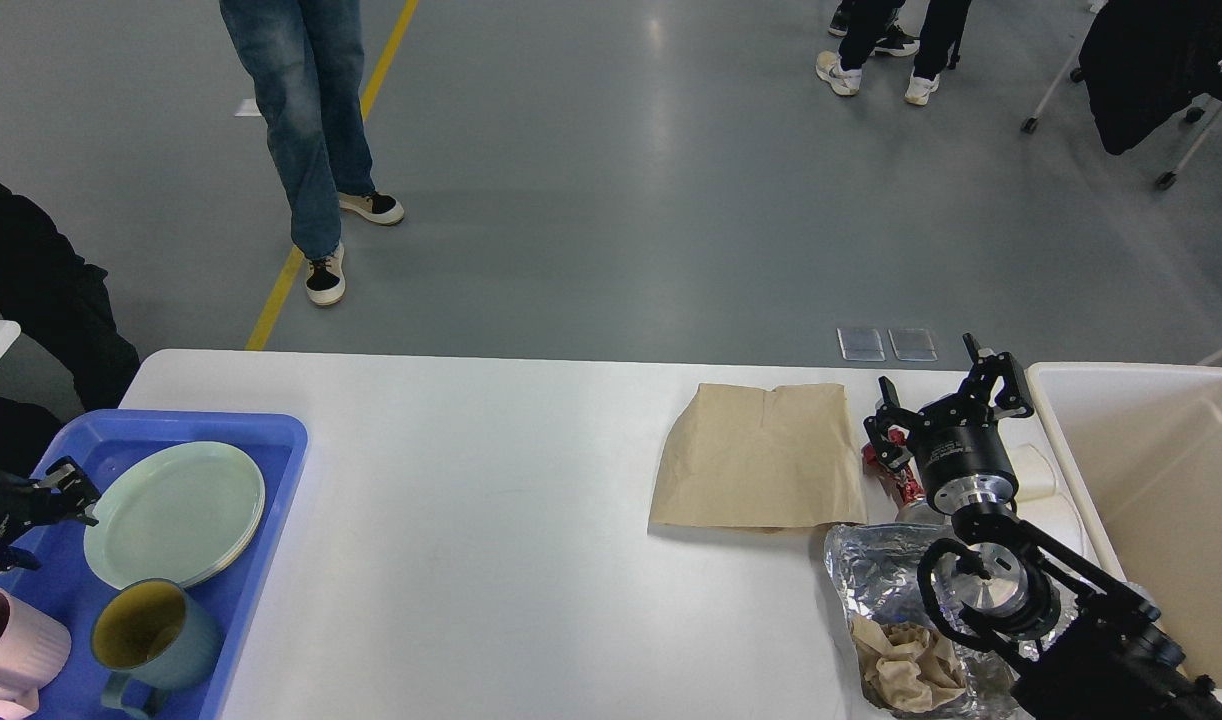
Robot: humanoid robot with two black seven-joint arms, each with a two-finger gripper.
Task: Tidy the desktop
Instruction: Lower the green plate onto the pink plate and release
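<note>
The white desktop [491, 500] fills the lower view. A flat brown paper bag [761, 455] lies on it right of centre. Beside it are a red wrapper [899, 478] and crumpled silver foil [876, 565] holding a crumpled brown napkin [906, 665]. My right gripper [933, 375] is open and empty, above the red wrapper, near the far edge. My left gripper [61, 490] shows only partly at the left edge, over the blue tray [261, 440]; its fingers cannot be told apart.
The blue tray holds stacked pale green plates [176, 510], a grey-blue mug [156, 630] and a pink cup [11, 650]. A cream-white bin [1161, 470] stands at the table's right end. A white object [1033, 472] lies by the bin. People stand beyond the table.
</note>
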